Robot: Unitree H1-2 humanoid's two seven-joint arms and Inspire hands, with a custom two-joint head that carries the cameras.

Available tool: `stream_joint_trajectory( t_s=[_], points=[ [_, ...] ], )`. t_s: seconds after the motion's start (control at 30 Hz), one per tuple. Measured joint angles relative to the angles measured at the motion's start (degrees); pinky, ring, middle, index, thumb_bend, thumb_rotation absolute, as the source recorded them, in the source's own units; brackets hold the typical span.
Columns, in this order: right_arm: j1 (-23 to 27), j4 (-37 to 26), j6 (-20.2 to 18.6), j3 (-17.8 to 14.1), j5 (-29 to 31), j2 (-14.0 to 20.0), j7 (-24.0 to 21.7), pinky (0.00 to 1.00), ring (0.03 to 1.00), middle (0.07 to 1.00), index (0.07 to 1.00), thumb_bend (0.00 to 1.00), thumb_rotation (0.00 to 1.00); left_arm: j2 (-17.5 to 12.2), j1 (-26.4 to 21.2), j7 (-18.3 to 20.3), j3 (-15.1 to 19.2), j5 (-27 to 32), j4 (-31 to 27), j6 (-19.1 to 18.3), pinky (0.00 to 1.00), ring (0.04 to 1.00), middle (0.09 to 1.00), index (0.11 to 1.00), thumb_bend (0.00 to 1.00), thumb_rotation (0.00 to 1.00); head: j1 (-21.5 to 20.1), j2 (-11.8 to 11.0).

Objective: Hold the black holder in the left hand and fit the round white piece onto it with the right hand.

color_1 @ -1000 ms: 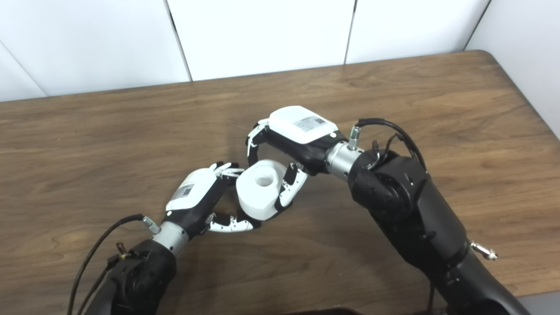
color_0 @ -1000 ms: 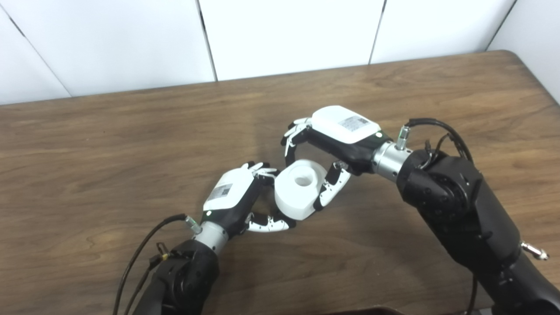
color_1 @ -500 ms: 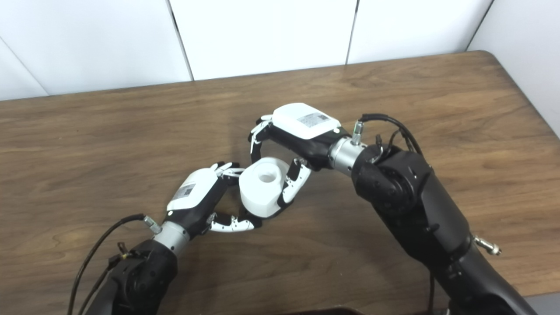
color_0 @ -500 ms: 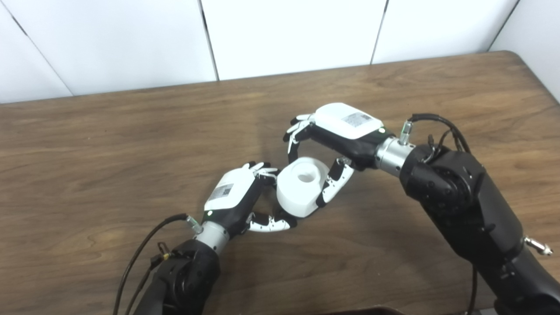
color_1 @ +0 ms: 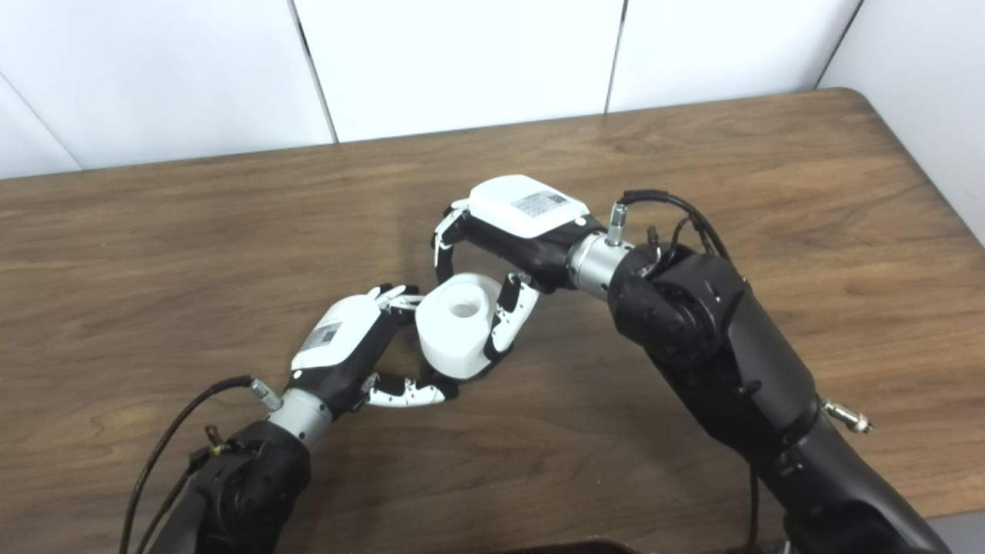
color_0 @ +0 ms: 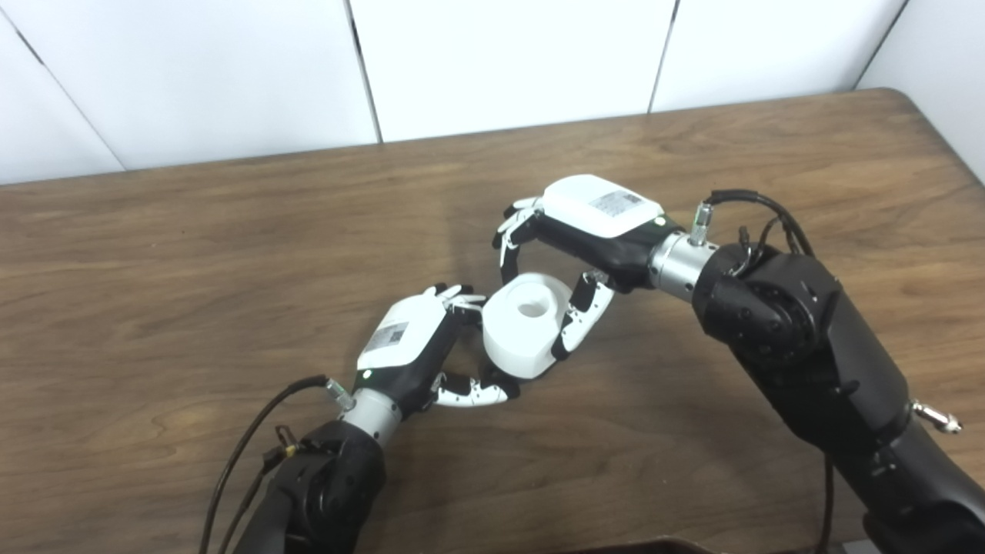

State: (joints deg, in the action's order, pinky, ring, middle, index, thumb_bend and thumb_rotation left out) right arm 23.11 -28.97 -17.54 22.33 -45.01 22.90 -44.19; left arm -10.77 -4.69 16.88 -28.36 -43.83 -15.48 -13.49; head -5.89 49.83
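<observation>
I look down at a brown wooden table [color_0: 231, 254] with white wall panels behind it. Both my arms reach in from the bottom and meet near the middle.

My right hand [color_0: 569, 246] grips the round white piece [color_0: 519, 327], a thick drum with a hole in its top face. The fingers [color_0: 508, 235] curl over the far side and the thumb [color_0: 579, 327] presses the near side, so the piece is pinched across its width and its hole stays uncovered. It is tilted slightly toward me and held just above the table, touching my left hand.

My left hand [color_0: 419, 346] sits right beside the piece on its left, fingers curled at the top and thumb [color_0: 473, 394] stretched under the lower edge. Something dark shows between that thumb and the piece, probably the black holder [color_0: 504, 378], but it is almost wholly hidden, so I cannot tell for sure that the hand is clasping it. The hand seems placed to brace the holder from below while the piece is pressed on.

I judge the fitting is under way, not clearly finished.
</observation>
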Motion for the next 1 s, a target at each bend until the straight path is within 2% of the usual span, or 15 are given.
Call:
stream_joint_trajectory(
  t_s=[1.0],
  points=[
    [-0.59,-1.87,0.58,1.33,-3.08,0.34,-0.15,0.9,0.895,0.785,0.482,0.53,0.14,0.09,-0.07,-0.01,-0.07,0.0,-0.02,-0.11,0.99,0.931,0.832,0.488,0.51,0.06,0.18,0.35]
  ],
)
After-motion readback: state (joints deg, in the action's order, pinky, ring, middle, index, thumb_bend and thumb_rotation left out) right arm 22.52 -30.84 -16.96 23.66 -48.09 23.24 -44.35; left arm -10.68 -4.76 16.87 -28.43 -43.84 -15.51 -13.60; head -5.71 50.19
